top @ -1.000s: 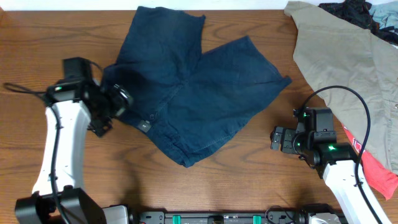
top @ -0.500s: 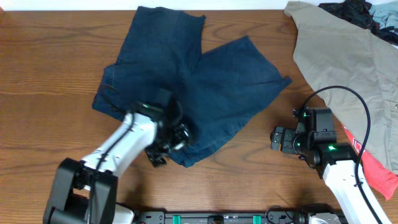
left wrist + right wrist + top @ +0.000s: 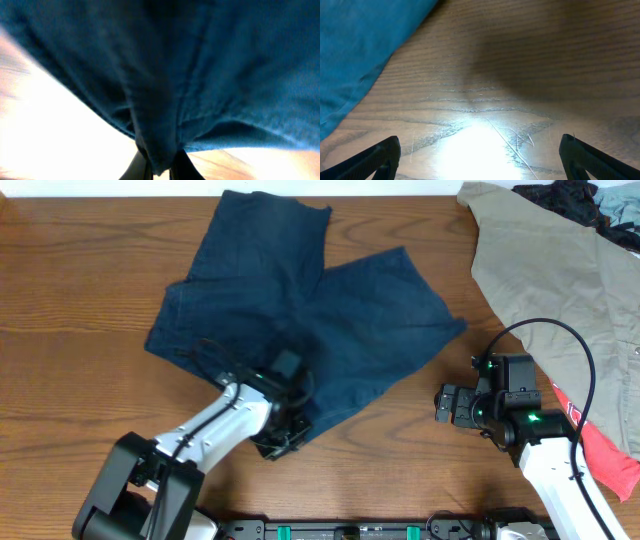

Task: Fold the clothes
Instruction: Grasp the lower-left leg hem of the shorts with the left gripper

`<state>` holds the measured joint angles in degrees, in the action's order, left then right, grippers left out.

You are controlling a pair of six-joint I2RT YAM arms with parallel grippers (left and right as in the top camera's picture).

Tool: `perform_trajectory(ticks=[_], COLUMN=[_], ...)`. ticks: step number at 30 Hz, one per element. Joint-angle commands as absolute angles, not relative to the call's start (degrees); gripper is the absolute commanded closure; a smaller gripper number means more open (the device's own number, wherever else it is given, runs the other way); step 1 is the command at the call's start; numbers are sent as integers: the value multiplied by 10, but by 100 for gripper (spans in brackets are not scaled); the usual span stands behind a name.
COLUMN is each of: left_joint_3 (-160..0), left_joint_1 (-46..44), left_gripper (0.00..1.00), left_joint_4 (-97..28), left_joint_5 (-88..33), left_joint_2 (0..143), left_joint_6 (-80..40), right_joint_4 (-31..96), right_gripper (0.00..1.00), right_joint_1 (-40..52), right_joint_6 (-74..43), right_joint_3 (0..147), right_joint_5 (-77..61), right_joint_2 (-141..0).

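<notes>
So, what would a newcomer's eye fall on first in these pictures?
The dark blue shorts lie spread in the middle of the table, and the left gripper pinches their near edge. The right gripper stands open to their right, near a khaki garment.

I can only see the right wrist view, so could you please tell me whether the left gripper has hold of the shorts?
Observer: Yes. The left gripper is shut on a pinched fold at the near edge of the shorts.
Operator: Thank you. Is anything else lying on my side?
Observer: A khaki garment is spread at the far right.
Operator: Anything closer?
Observer: A red cloth lies near the right edge, beyond the open right gripper.
</notes>
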<state>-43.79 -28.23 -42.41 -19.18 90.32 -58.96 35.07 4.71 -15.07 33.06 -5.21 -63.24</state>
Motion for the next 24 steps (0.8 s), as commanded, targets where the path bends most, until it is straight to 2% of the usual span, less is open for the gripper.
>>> perform_trajectory(ticks=[1, 5, 9, 13, 16, 24], left_joint_3=[-441, -457, -457, -457, -453, -447], left_joint_1=[-201, -61, 37, 59, 57, 57], left_gripper=[94, 94, 94, 94, 94, 94], left_joint_4=[-462, -498, -507, -513, -514, -514], left_joint_5=[-106, -87, -145, -150, -150, -150], left_joint_2=[905, 905, 905, 905, 905, 905], left_joint_6=[-537, -451, -398, -371, -371, -371], right_joint_4=[352, 354, 357, 340, 293, 133], right_gripper=[1, 1, 3, 11, 21, 35], right_joint_1=[35, 36, 36, 44, 53, 93], right_joint_6=[-158, -158, -159, -181, -222, -365], right_joint_3=[337, 337, 336, 336, 336, 336], right_joint_5=[-54, -76, -147, -203, -244, -275], right_joint_2=[-628, -632, -658, -707, -751, -850])
